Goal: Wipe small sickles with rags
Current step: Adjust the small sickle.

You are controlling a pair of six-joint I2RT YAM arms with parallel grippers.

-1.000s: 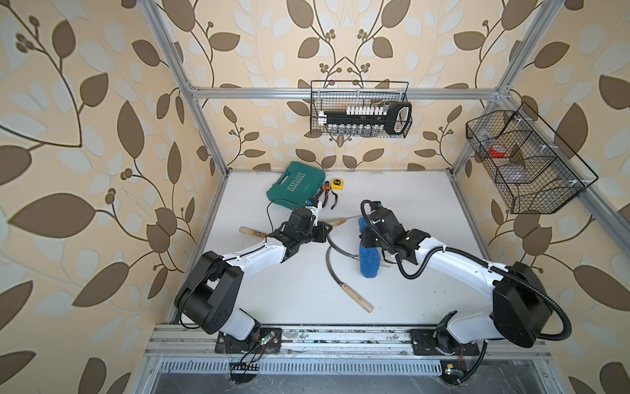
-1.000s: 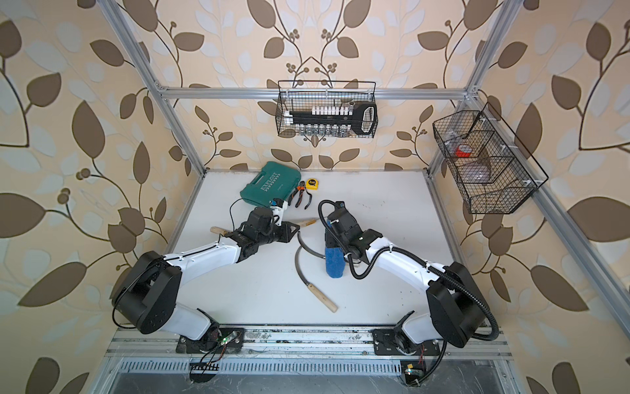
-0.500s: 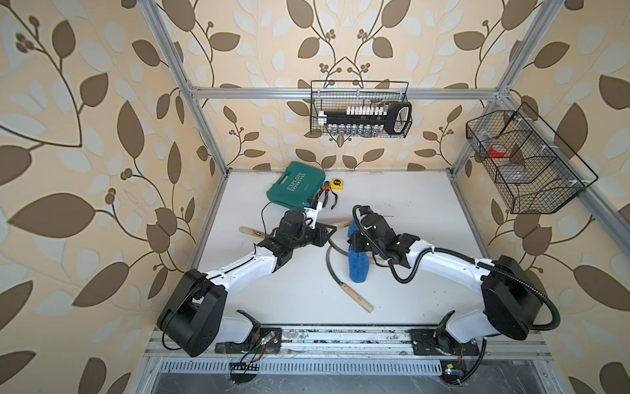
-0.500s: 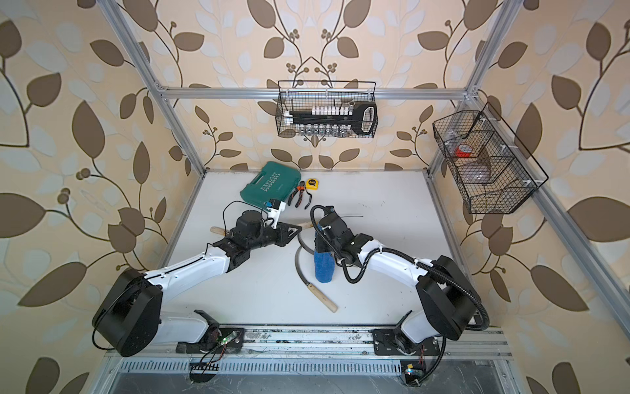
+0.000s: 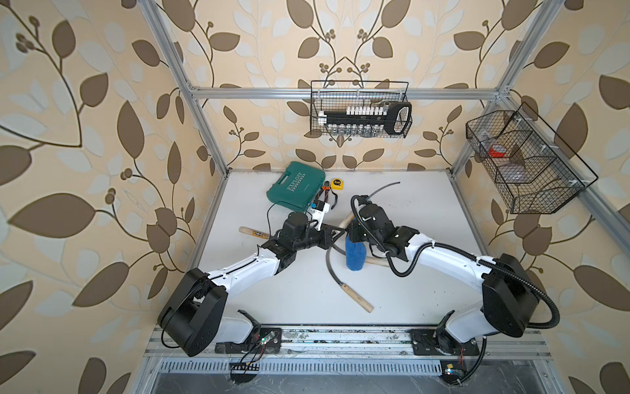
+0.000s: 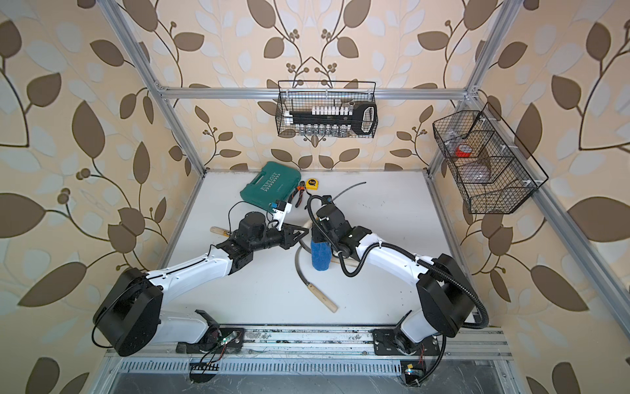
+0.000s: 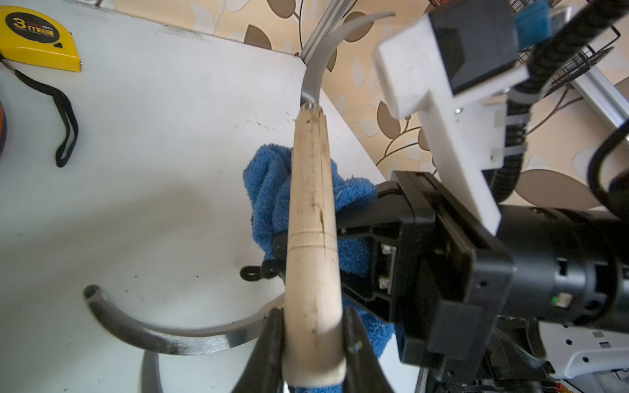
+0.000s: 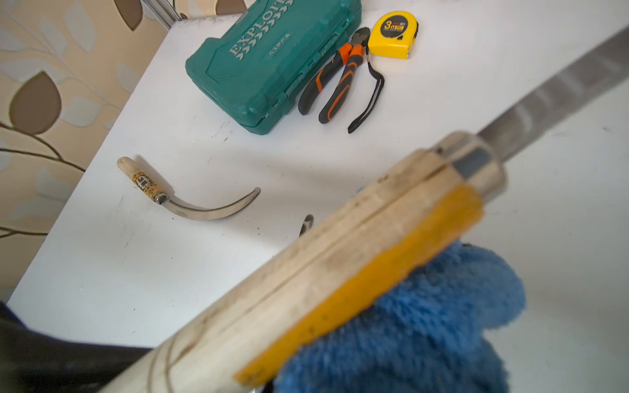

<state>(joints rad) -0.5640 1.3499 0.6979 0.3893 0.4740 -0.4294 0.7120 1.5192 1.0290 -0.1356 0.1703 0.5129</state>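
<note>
My left gripper (image 7: 313, 343) is shut on the pale wooden handle of a small sickle (image 7: 311, 211), held above the table. Its grey blade (image 5: 385, 189) curves out past the right wrist. My right gripper (image 5: 353, 235) is shut on the blue rag (image 5: 354, 254), which hangs down and presses against that handle (image 8: 340, 265). In both top views the two grippers meet mid-table, the left gripper (image 6: 301, 235) tip to tip with the right. Three more sickles lie on the table: one in front (image 5: 354, 300), one at the left (image 8: 190, 204), one partly hidden under the right arm (image 5: 375, 262).
A teal tool case (image 5: 296, 189), orange-and-black pliers (image 8: 340, 75) and a yellow tape measure (image 5: 337, 184) sit at the back of the table. Wire baskets hang on the back wall (image 5: 359, 109) and the right wall (image 5: 525, 160).
The right gripper has carried the rag leftward to the held sickle's handle. The left arm has stretched out, and the sickle's blade now points toward the back right.
</note>
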